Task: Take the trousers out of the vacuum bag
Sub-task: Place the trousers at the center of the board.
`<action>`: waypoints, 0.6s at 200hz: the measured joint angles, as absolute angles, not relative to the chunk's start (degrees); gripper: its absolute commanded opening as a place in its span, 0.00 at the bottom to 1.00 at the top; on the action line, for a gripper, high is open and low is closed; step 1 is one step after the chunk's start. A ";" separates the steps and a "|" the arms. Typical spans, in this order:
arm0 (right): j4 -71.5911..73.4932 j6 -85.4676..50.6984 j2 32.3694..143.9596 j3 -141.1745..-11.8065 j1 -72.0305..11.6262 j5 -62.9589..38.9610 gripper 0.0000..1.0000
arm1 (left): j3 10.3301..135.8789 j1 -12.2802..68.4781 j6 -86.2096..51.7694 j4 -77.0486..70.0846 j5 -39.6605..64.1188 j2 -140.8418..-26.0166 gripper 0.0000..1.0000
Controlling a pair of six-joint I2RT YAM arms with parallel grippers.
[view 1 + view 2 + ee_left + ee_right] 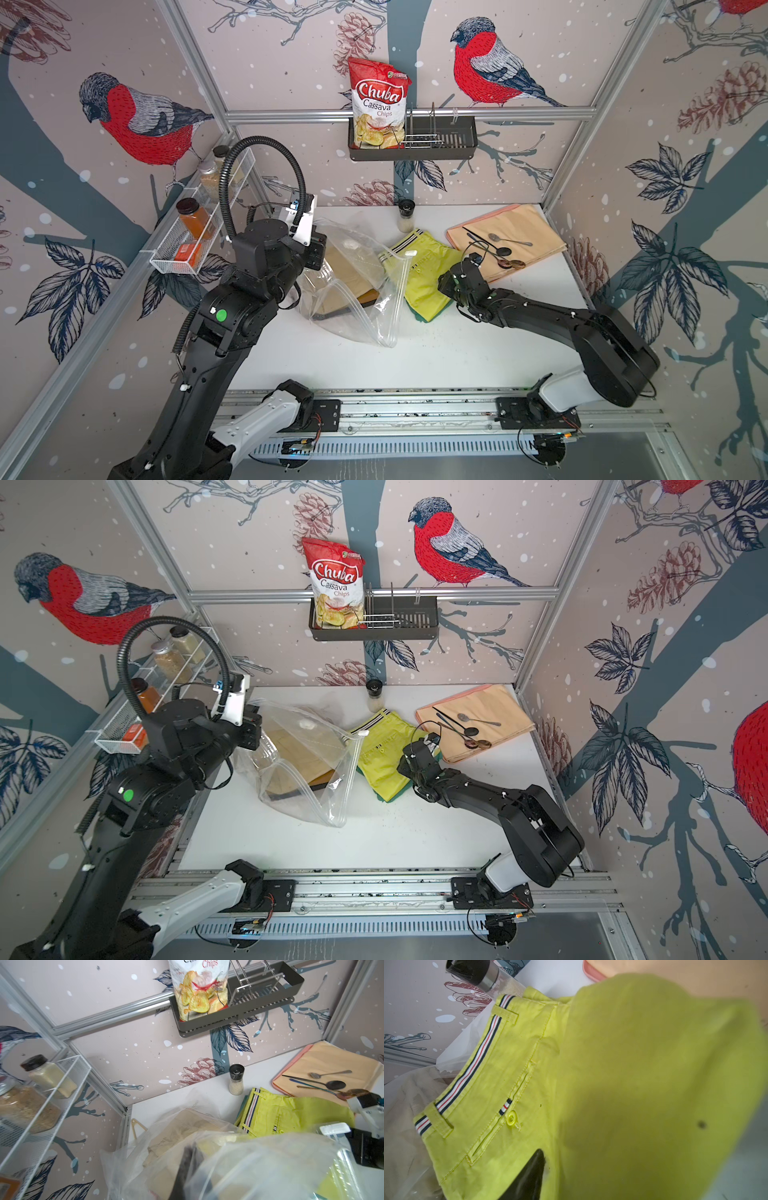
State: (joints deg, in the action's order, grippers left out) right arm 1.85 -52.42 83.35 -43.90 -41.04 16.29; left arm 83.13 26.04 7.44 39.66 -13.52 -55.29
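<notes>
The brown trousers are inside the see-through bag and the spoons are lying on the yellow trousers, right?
Not quite. The spoons lie on the peach cloth, not on the yellow trousers beside it; both top views show this. The brown trousers are indeed inside the see-through bag.

The clear, crinkly vacuum bag (365, 320) lies open-mouthed to the front left of the spice grinder (406, 215), with folded khaki trousers (345, 270) inside. Folded yellow trousers (426, 276) with a striped waistband lie outside, just in front of the grinder, atop a teal pair (420, 315).
</notes>
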 measured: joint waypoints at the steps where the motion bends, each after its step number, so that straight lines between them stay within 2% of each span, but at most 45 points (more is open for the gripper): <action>1: 1.67 -52.40 83.24 -43.94 -41.08 16.38 0.57 | 83.02 26.04 7.44 39.62 -13.43 -55.29 0.00; 69: -11.33 -51.18 72.03 -45.47 -43.03 23.57 0.62 | 73.12 26.04 7.31 31.70 -4.91 -55.00 0.00; 120: -15.18 -50.50 68.16 -47.97 -45.28 24.95 0.57 | 71.50 26.04 6.92 28.53 -1.80 -55.96 0.00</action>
